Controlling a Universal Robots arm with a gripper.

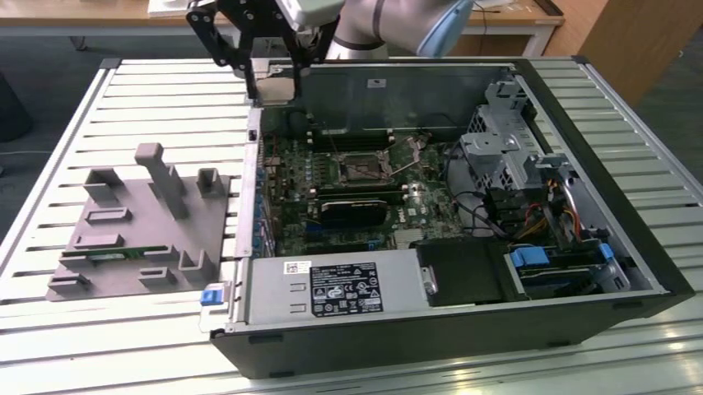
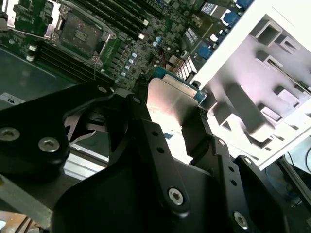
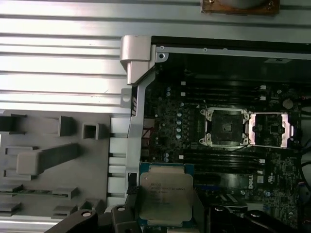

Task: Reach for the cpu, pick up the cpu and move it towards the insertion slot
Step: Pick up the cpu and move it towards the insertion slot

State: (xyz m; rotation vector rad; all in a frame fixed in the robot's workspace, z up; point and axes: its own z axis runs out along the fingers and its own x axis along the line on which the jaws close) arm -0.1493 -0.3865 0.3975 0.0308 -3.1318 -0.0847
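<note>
Cpu [image 3: 165, 195] clamped edge-on in end effector [image 2: 167, 127], metal top clear of the fingers [image 2: 197, 133] so it stays level. It hangs above the case's edge, well apart from the insertion slot [image 3: 224, 127], whose frame stands open.

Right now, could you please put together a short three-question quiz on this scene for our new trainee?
1. True or false: the gripper is shut on the cpu.
2. The insertion slot is: A) open and bare, B) already holding a chip, C) covered by a fan.
3. In the exterior view, on which side of the computer case does the grey tray lie?

Key: 1 true. 2 A. 3 the exterior view's left.
</note>
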